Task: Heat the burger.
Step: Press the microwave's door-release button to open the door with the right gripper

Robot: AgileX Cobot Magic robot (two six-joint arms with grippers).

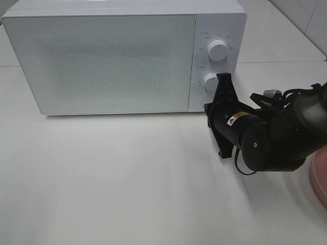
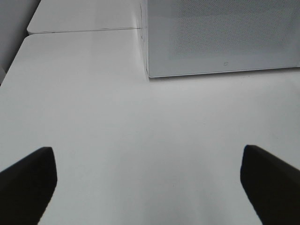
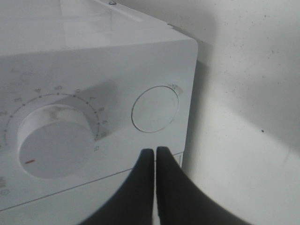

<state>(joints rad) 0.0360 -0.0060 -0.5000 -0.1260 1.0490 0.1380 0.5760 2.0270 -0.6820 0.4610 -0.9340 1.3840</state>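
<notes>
Aim matters most here: the right gripper, its fingers pinched fully together and holding nothing, points at the control panel of the microwave, tips just beside the round button at the panel's bottom corner, below the lower dial. That button is probably the door release, and the door is shut, so the step in hand looks like opening the oven. To do it well, line the joined tips up on the button's centre rather than its rim, push straight into the panel, and keep clear of the dial next to it so the timer is not nudged. The left gripper hovers spread wide and empty over the table, in front of the microwave's hinge end. The burger shows in no view; only the edge of a pink plate appears to the right of the microwave, so I cannot tell where the burger lies.
</notes>
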